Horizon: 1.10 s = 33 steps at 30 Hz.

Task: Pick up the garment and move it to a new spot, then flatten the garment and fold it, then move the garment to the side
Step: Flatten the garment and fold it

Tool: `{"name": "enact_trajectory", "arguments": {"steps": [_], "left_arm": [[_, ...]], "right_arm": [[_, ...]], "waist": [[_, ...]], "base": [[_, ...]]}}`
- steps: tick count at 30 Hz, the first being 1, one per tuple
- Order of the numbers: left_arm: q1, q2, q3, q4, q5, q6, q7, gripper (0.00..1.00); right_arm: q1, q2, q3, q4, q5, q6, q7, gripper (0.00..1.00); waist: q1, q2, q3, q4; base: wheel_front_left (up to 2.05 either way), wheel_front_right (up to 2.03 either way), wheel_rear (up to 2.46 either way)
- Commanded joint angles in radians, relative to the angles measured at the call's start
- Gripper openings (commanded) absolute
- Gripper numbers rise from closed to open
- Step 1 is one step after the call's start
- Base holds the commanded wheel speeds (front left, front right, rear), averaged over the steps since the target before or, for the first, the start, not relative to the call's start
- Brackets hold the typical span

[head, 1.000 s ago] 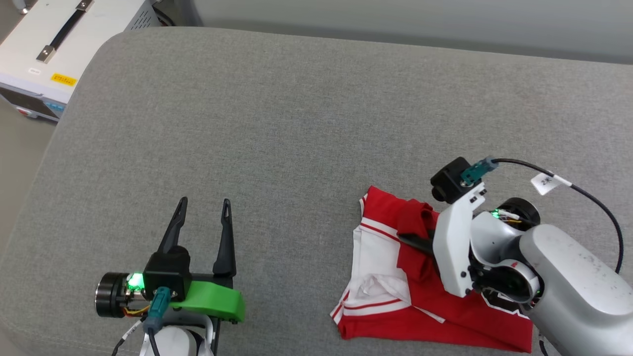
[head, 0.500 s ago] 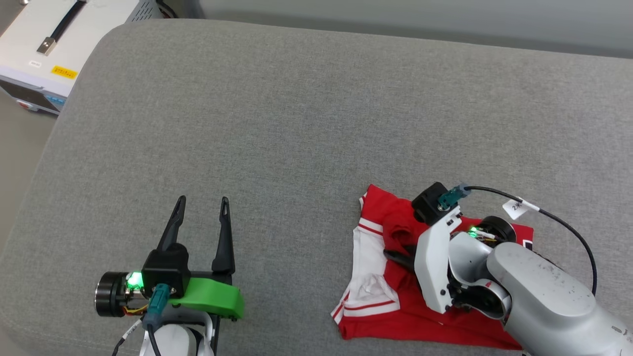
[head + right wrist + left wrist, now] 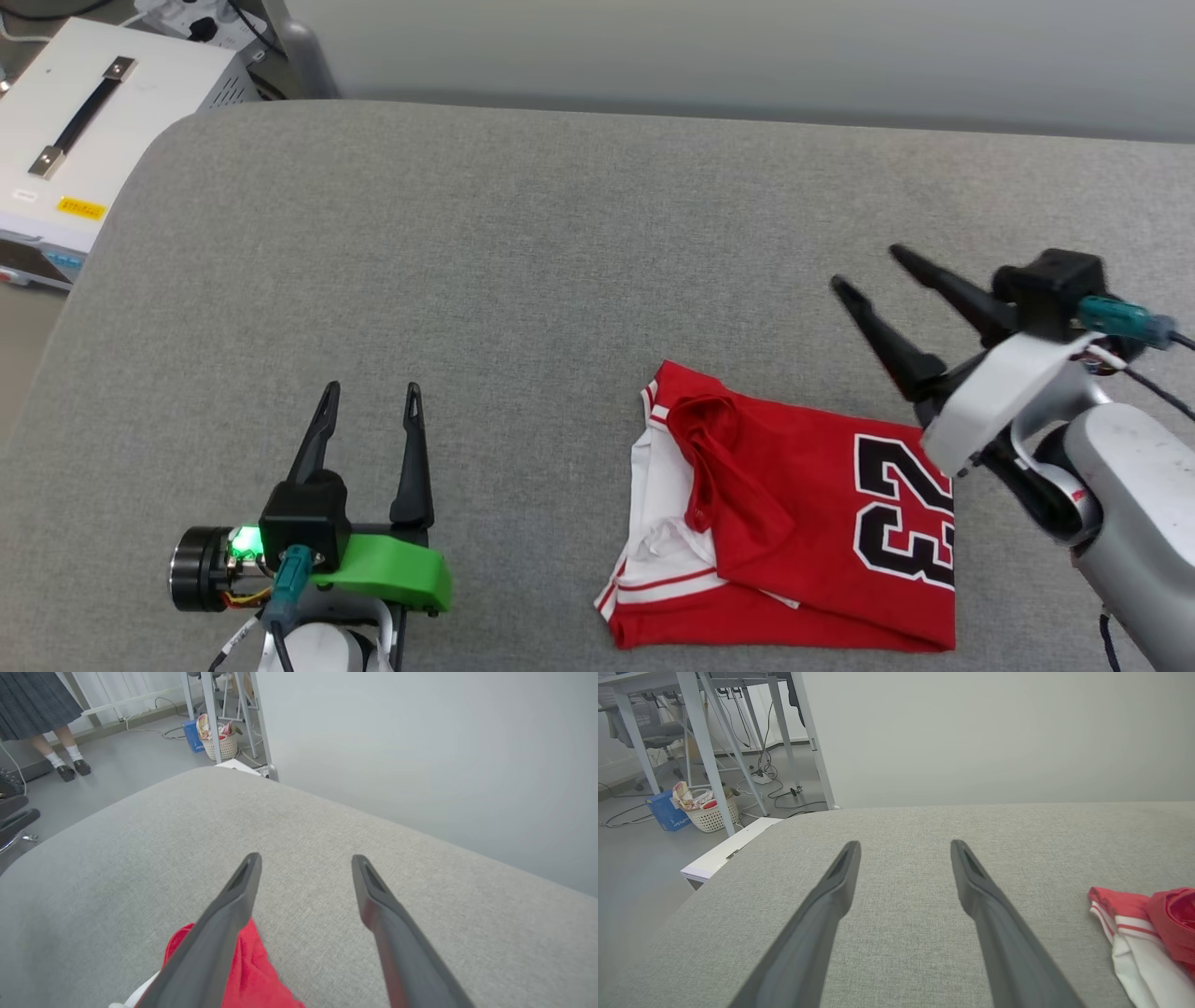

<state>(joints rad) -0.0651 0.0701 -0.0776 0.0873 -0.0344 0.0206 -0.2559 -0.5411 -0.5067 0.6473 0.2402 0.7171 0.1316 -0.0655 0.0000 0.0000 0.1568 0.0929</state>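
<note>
Both grippers spread and empty: the shirt [image 3: 794, 504] lies just under my right gripper [image 3: 864, 265], behind its tips, well right of my left gripper [image 3: 372, 386].

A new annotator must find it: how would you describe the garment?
On the wide grey cushion, look toward the front right, beside the right claw. The garment lies folded there, red with a white sleeve and black "23", unlike the plain grey around it.

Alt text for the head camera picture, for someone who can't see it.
A roughly folded red jersey T-shirt with a black "23" lies lower right on a grey padded surface. The right gripper hovers open beyond it; the left gripper sits open at lower left, clear of it.
</note>
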Motion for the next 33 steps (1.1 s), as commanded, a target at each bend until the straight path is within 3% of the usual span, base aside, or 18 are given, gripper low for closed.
{"name": "enact_trajectory", "arguments": {"steps": [1, 3, 8, 15, 23, 33], "left_arm": [[0.017, 0.004, 0.004, -0.002, 0.007, -0.004, -0.006, 1.00], [0.025, 0.006, 0.006, -0.005, 0.008, -0.004, -0.006, 1.00], [0.043, 0.010, 0.011, -0.015, 0.009, -0.003, -0.006, 1.00], [0.066, 0.018, 0.013, -0.035, 0.013, -0.005, -0.006, 1.00], [0.091, 0.018, 0.001, -0.045, 0.014, -0.010, -0.006, 1.00], [0.126, 0.016, -0.007, -0.052, 0.005, -0.016, -0.006, 1.00]], "right_arm": [[0.036, 0.006, -0.051, 0.009, -0.042, -0.001, -0.057, 1.00], [0.070, 0.021, -0.144, 0.023, -0.111, -0.001, -0.135, 1.00], [0.177, 0.090, -0.379, 0.004, -0.291, -0.001, -0.192, 1.00], [0.361, 0.251, -0.648, -0.199, -0.472, -0.001, -0.196, 1.00], [0.521, 0.344, -0.682, -0.301, -0.510, -0.001, -0.196, 1.00], [0.655, 0.383, -0.666, -0.308, -0.512, -0.001, -0.196, 1.00]], "waist": [[0.0000, 0.0000, -0.023, -0.022], [0.0000, 0.0000, -0.032, -0.030], [0.0000, 0.0000, -0.050, -0.047], [0.0000, 0.0000, -0.063, -0.064], [0.0000, 0.0000, -0.087, -0.068], [0.0000, 0.0000, -0.121, -0.057]], "base": [[0.00, 0.00, 0.00], [0.00, 0.00, 0.00], [0.00, 0.00, 0.00], [0.00, 0.00, 0.00], [0.00, 0.00, 0.00], [0.00, 0.00, 0.00]]}}
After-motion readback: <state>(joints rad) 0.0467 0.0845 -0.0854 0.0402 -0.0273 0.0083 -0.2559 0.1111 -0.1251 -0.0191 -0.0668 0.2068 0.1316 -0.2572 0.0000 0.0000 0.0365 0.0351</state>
